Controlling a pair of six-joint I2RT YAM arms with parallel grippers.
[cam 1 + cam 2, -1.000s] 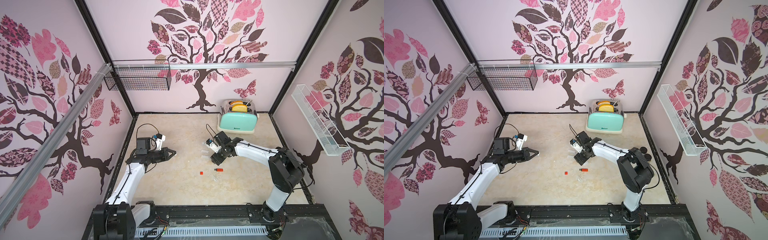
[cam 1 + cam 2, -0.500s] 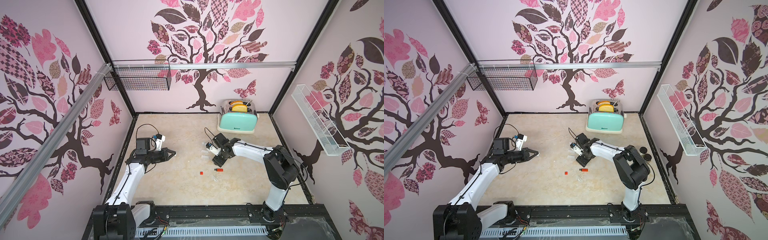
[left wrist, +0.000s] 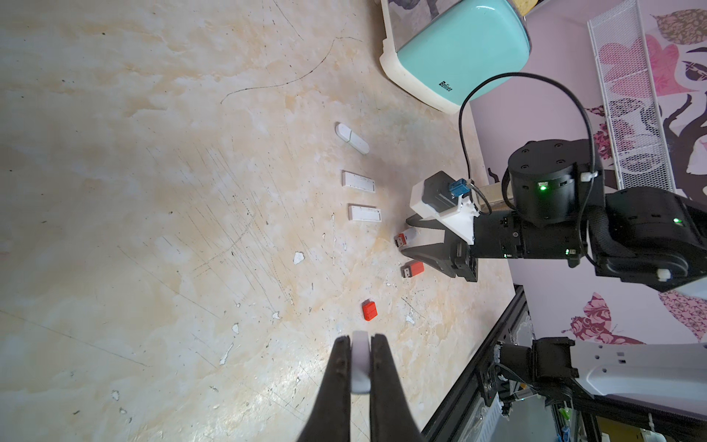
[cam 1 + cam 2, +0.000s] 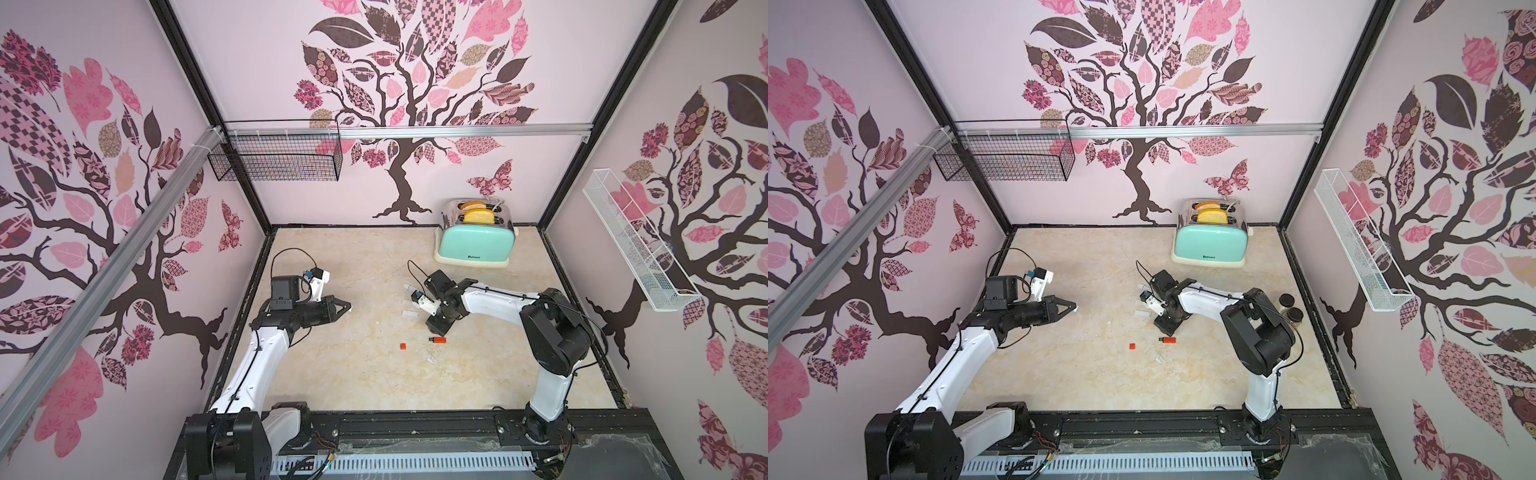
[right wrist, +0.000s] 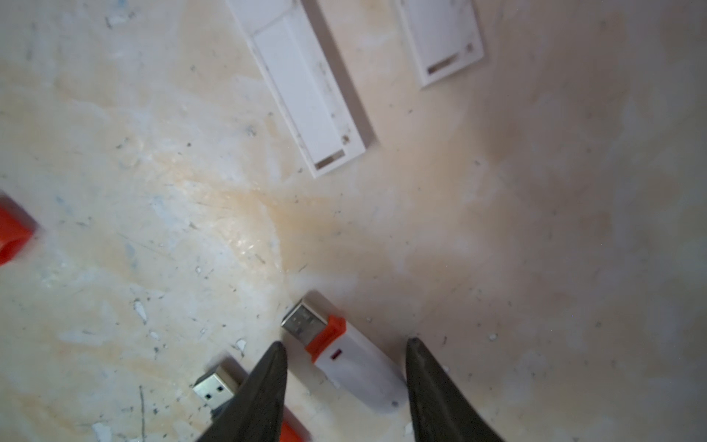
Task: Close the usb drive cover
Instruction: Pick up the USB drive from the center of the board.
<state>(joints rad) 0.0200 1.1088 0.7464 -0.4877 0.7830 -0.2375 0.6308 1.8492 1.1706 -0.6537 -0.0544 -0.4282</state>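
A white usb drive (image 5: 354, 361) with an orange collar and bare metal plug lies on the table. My right gripper (image 5: 346, 342) is open and low over it, one finger on each side, with a gap to both. In the left wrist view the same drive (image 3: 408, 234) peeks out from under the right gripper (image 3: 411, 250). My left gripper (image 3: 359, 338) is shut on a white cover (image 3: 360, 363), held above the table at the left. In both top views the left gripper (image 4: 347, 308) (image 4: 1072, 308) points toward the right gripper (image 4: 440, 328) (image 4: 1167, 330).
A red usb drive (image 4: 438, 340) (image 5: 214, 386) lies just beside the right fingers, and a red cap (image 4: 402, 346) (image 3: 369, 310) a little further left. Two white flat drives (image 3: 358, 181) (image 3: 364, 213) and a capped white one (image 3: 352, 137) lie behind. A mint toaster (image 4: 476, 241) stands at the back.
My right gripper has come slightly forward and down around the white drive, and its jaws have narrowed. The left arm has not moved.
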